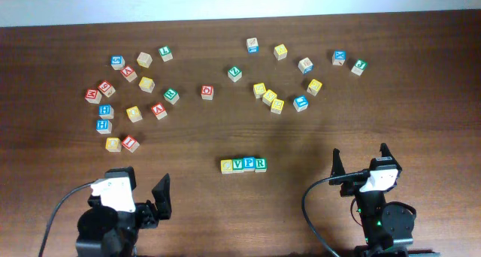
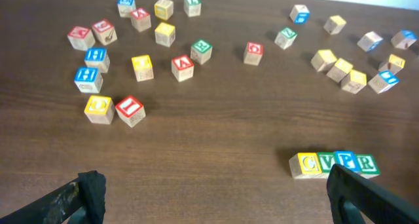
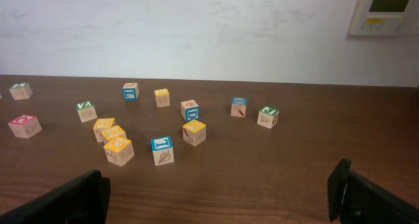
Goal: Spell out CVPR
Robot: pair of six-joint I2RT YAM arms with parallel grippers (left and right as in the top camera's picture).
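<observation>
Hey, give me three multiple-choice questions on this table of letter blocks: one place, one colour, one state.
1. Where is the row of four wooden letter blocks?
A. in the far left cluster
B. alone, roughly between the left pincer and the right pincer
C. stacked upright

2. What colour is the letter on that row's wooden C block?
A. red
B. blue
C. yellow

3. How are both pincers?
A. both open, empty
B. both shut on blocks
C. one holds a block

B: it lies apart from the scattered blocks.
C: its C is yellow.
A: both stand wide, nothing held.
</observation>
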